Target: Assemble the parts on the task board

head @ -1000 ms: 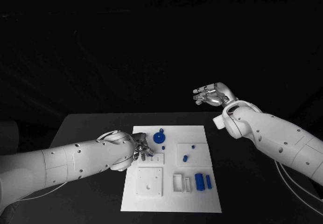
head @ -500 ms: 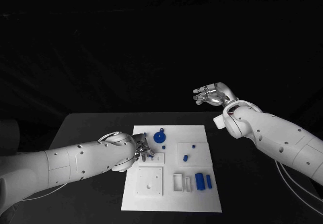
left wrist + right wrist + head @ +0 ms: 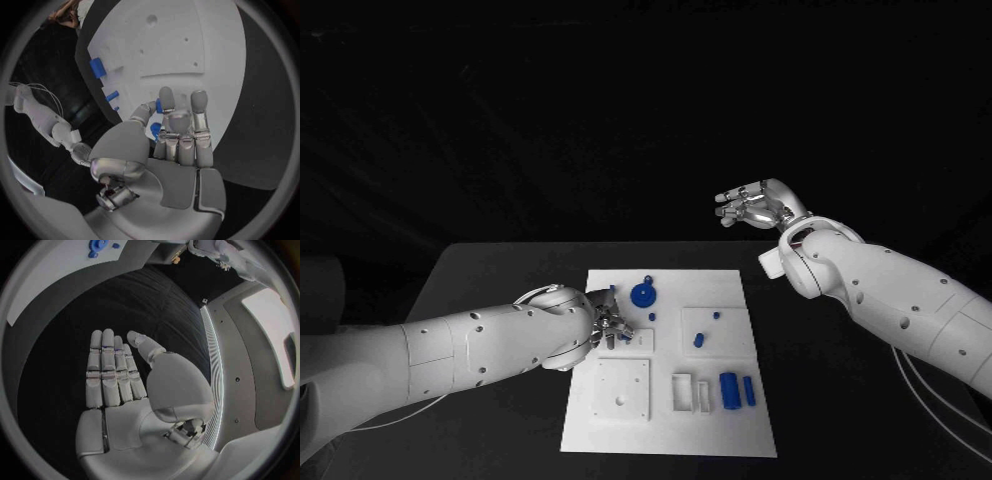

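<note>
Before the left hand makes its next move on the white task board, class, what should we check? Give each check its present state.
1. White rectangular task board lies flat on the black table: ok.
2. Left hand is over the board's raised small plate: ok.
3. Left fingers hold a blue part: cannot tell.
4. Right hand is raised, off the board, holding nothing: ok.
5. Round blue disc part is free of the left hand: ok.
6. Blue cylinder part lies beside the white slotted block: ok.
</note>
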Robot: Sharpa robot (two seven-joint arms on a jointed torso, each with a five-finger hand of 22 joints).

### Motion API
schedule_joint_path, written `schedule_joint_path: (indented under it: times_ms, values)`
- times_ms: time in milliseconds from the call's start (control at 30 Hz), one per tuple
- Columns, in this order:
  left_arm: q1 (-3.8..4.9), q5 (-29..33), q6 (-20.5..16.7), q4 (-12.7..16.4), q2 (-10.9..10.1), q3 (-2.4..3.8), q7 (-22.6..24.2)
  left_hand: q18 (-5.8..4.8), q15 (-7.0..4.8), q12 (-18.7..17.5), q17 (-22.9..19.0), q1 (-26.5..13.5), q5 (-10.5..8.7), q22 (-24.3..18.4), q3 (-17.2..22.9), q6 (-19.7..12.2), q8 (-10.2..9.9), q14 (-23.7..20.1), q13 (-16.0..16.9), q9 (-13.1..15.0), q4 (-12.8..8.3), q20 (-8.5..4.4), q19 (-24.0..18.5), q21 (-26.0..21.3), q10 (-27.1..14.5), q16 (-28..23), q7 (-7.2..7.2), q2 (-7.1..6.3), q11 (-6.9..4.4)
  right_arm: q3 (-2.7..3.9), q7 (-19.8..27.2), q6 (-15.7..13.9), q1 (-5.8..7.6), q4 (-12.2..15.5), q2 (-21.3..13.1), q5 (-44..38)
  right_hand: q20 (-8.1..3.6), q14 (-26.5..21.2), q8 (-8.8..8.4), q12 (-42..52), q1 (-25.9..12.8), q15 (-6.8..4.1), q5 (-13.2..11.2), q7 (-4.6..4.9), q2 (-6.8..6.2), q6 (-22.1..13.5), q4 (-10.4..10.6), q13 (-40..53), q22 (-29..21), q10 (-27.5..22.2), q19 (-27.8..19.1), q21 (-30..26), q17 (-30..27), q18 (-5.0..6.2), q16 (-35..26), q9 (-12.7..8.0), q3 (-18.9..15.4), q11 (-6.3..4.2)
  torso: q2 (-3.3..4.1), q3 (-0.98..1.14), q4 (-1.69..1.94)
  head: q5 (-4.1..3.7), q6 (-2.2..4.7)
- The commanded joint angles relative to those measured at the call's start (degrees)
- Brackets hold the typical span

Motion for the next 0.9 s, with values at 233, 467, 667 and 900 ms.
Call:
schedule_joint_path:
  times_ms: [233,467,667,900]
  values:
    - [-0.29,0.65,1.61,-0.02,0.08,-0.07,-0.32,-0.63,-0.08,-0.07,-0.11,0.36,0.78,0.81,6.81,3.64,0.15,0.09,-0.18,0.39,-5.98,-0.13,0.53,-0.88,2.60,-0.27,-3.30,-0.19,-0.35,0.04,-0.36,0.96,0.04,-0.34,0.12,0.20,-0.07,0.25,-0.03,-0.19,-0.24,0.08,0.08,0.25,0.33,-0.06,-0.31,-0.09,-0.45,-0.74,-0.15,0.98,0.01,-0.11,0.61,-0.03,0.10,0.07,0.01,-0.06,-0.01,-0.07,-0.45]
    - [-0.30,0.91,2.10,0.09,-0.07,-0.07,-0.38,-0.64,-0.09,-0.04,0.02,0.34,0.87,1.00,6.89,3.67,0.16,0.13,-0.19,0.45,-5.99,-0.13,0.59,-1.05,2.60,-0.19,-3.31,-0.24,-0.36,0.04,-0.46,0.99,0.04,-0.47,0.21,0.14,-0.08,0.25,-0.03,-0.19,-0.38,0.08,0.11,0.25,0.37,-0.07,-0.23,-0.09,-0.76,-0.78,-0.31,1.47,0.01,-0.10,0.65,-0.03,0.09,0.07,0.01,-0.02,0.05,0.02,-0.40]
    - [-0.30,1.02,2.39,0.15,-0.14,-0.07,-0.45,-0.66,-0.10,0.05,0.19,0.30,0.97,1.26,7.00,3.72,0.16,0.16,-0.19,0.54,-6.00,-0.14,0.67,-1.27,2.61,-0.09,-3.32,-0.31,-0.35,0.04,-0.53,0.94,0.04,-0.59,0.26,0.09,-0.05,0.18,-0.03,-0.20,-0.44,0.11,0.11,0.25,0.34,-0.09,-0.22,-0.09,-0.96,-0.88,-0.40,1.55,-0.05,-0.08,0.61,-0.03,0.11,0.09,0.00,0.00,-0.03,0.16,-0.49]
    - [-0.32,1.06,2.43,0.14,-0.29,-0.07,-0.50,-0.68,-0.12,0.10,0.27,0.25,1.09,1.45,7.08,3.78,0.18,0.16,-0.19,0.61,-5.98,-0.16,0.73,-1.43,2.59,-0.03,-3.33,-0.35,-0.35,0.04,-0.64,0.88,0.04,-0.72,0.33,0.08,0.06,0.08,-0.03,-0.19,-0.61,0.20,0.10,0.26,0.30,-0.13,-0.16,-0.09,-2.10,-1.11,-0.63,2.00,-0.26,-0.07,0.57,-0.03,0.15,0.16,-0.02,0.03,0.04,0.04,-0.36]
